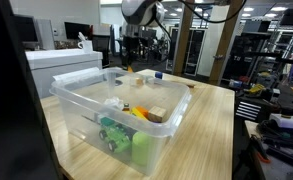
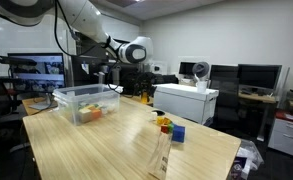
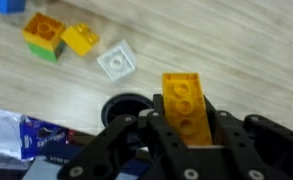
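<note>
The hand (image 3: 186, 126) grips an orange toy brick (image 3: 183, 98) by its long sides over the wooden desk (image 3: 236, 45), near a white brick (image 3: 116, 61); a square, centred hold should stop it twisting

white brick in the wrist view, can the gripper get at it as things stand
Probably not yet: the gripper looks closed on an orange brick. The white brick lies bare on the table, nothing over it.
</note>
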### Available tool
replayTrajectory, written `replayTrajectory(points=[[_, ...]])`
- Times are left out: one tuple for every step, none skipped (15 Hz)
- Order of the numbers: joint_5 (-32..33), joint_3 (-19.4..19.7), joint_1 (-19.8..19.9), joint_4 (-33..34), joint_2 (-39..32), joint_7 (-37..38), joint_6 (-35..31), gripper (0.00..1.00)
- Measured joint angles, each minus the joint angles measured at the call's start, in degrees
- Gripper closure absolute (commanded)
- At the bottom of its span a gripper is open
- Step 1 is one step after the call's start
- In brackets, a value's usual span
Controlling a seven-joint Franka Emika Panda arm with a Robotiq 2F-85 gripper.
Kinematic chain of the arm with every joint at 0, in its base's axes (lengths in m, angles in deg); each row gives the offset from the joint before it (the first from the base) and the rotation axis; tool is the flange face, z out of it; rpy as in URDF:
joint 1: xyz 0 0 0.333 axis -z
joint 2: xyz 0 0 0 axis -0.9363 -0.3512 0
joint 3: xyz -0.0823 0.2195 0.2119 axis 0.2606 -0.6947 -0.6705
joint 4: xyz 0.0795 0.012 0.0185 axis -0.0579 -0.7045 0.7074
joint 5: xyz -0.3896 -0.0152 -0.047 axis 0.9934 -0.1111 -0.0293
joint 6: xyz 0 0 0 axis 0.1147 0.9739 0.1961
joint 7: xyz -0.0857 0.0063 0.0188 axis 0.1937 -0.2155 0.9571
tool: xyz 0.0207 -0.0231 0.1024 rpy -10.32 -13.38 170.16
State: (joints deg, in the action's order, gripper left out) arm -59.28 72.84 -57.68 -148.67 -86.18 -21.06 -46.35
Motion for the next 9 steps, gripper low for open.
replayTrajectory(points=[[-1.22, -1.35, -0.07, 1.72, 0.97, 0.08, 0.87, 0.89], [-2.35, -2.83, -0.31, 3.17, 2.13, 0.1, 2.05, 0.89], [-3.56, -4.41, -0.77, 3.98, 3.56, 0.1, 3.24, 0.89], [-4.65, -5.77, -1.18, 4.02, 4.84, 0.09, 4.34, 0.89], [-5.88, -7.17, -1.77, 3.71, 6.29, 0.04, 5.61, 0.89], [-6.83, -8.16, -2.27, 3.11, 7.46, -0.17, 6.76, 0.89], [-7.77, -9.09, -2.72, 2.14, 8.71, -0.44, 7.93, 0.89], [-8.56, -9.71, -3.13, 0.92, 9.89, -0.92, 9.19, 0.89], [-9.25, -10.25, -3.46, -0.87, 11.27, -1.61, 10.62, 0.89]])
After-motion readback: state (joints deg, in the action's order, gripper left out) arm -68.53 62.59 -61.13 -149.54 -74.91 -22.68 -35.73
